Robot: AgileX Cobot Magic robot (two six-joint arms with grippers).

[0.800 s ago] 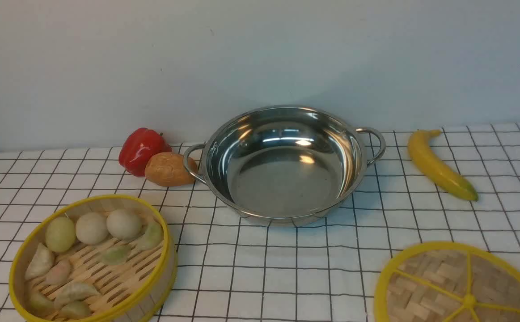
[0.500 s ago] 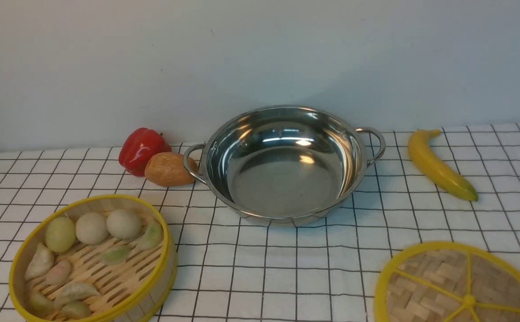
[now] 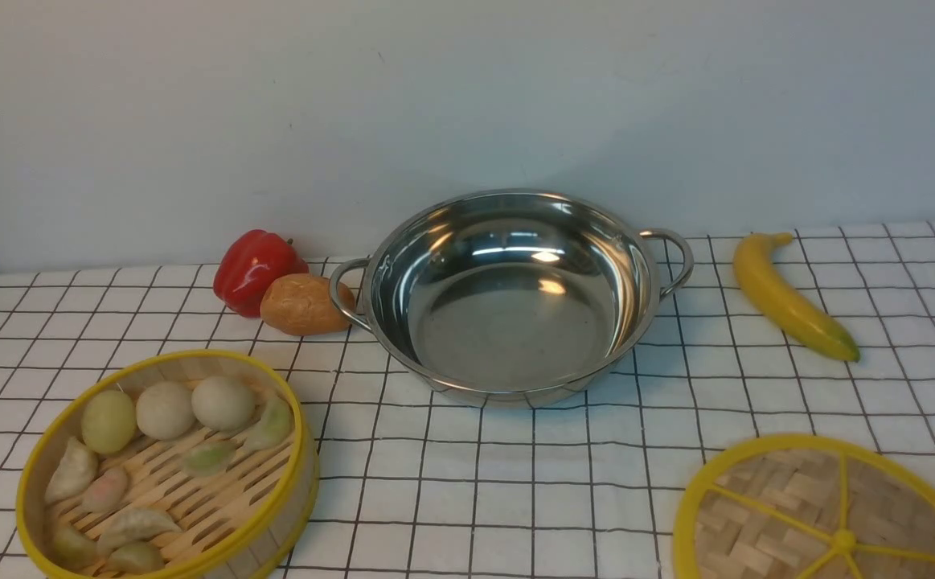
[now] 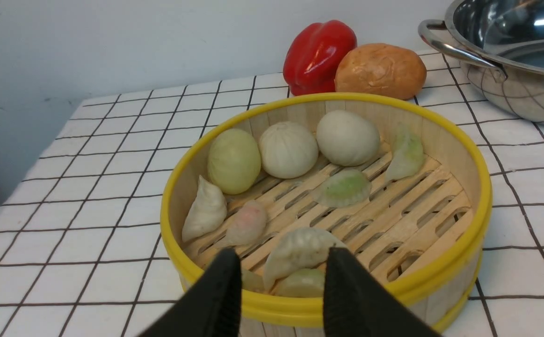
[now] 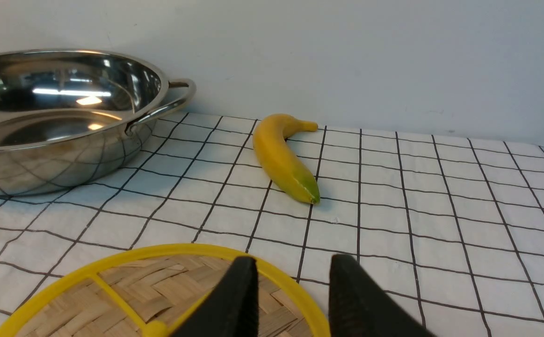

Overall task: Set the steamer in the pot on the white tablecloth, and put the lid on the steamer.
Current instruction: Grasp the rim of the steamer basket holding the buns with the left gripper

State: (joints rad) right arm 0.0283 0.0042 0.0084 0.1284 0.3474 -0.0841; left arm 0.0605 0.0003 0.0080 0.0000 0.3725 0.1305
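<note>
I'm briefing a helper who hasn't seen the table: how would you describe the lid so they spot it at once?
Start at the steel pot at the back of the checked white tablecloth. Go to the near right corner, in front of the banana: the lid lies there. Unlike the deep steamer on the left, it is a flat woven disc with yellow spokes and no food.

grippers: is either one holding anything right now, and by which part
Nothing is held. The left gripper is open by the steamer, the right gripper open by the lid; neither grips anything.
</note>
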